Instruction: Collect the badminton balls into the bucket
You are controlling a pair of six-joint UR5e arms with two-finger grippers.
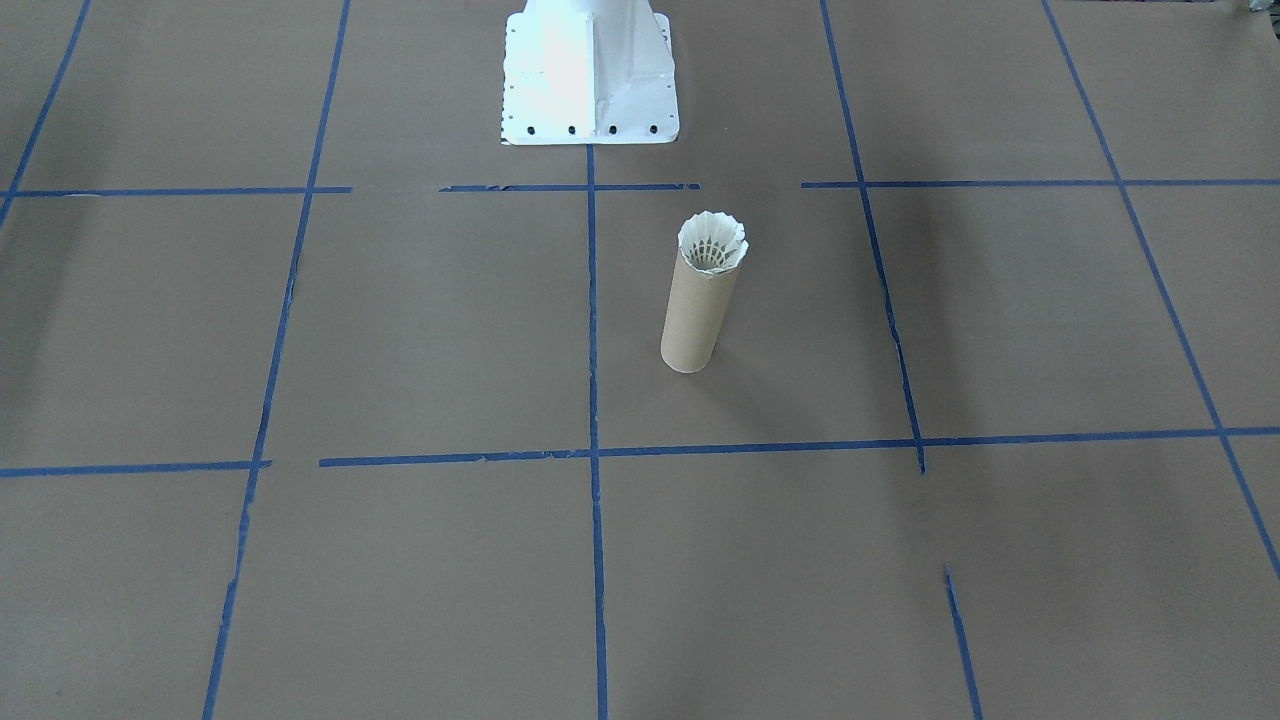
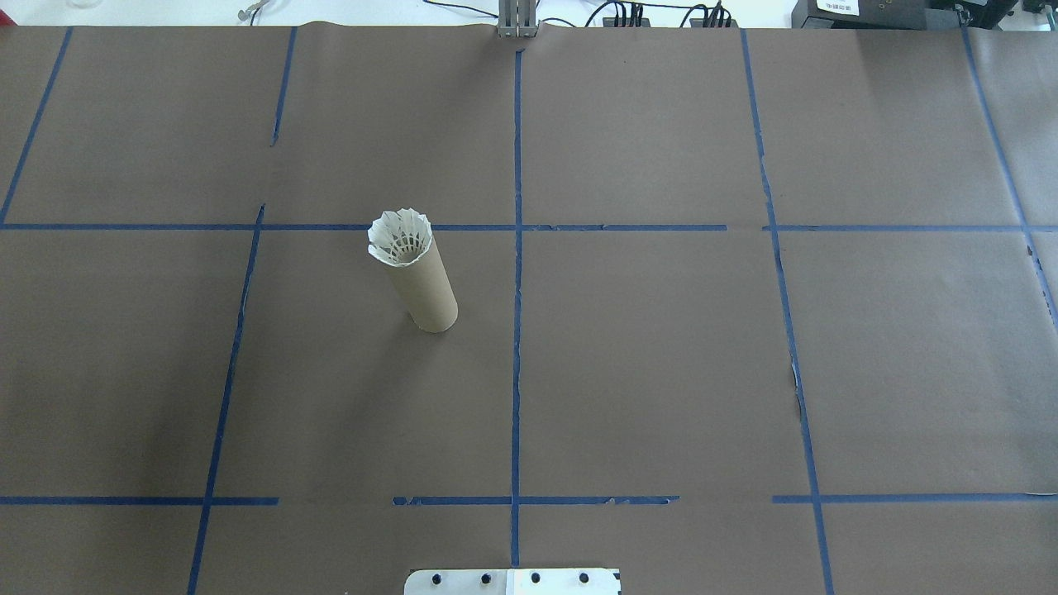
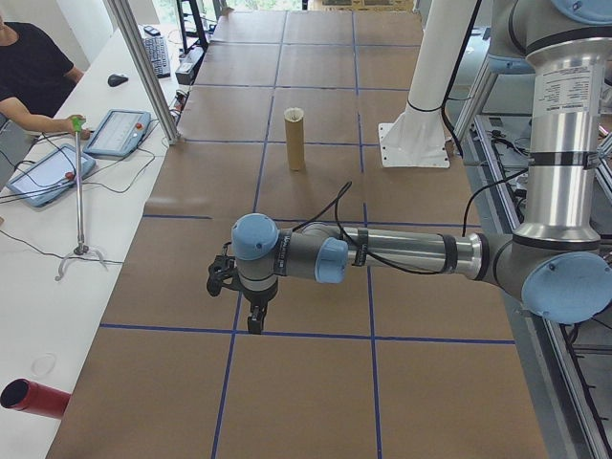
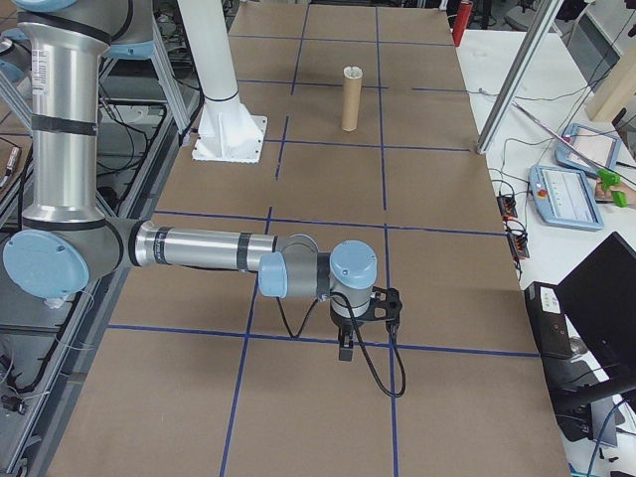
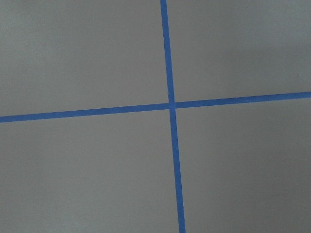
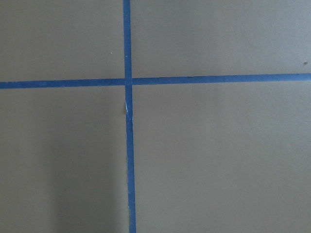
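the shuttlecock [image 2: 400,237] sits in the mouth of the upright tube [image 2: 424,291], at ten o'clock of the overhead view's centre. none lie loose, so collecting looks done. left gripper [image 3: 251,303] and right gripper [image 4: 350,331]: whether clenched or released, cannot tell.

The shuttlecock [image 2: 400,238] cork sits hidden inside the tube [image 2: 423,291]; both pincers' jaw states are unclear.

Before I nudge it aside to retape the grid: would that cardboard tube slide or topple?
Probably topple. The tube stands upright, tall and narrow on a small base, so a push near the top would likely tip it. It looks like light, hollow cardboard on brown paper; push low. Once down, it would probably roll, and the shuttlecock in its mouth might fall out.
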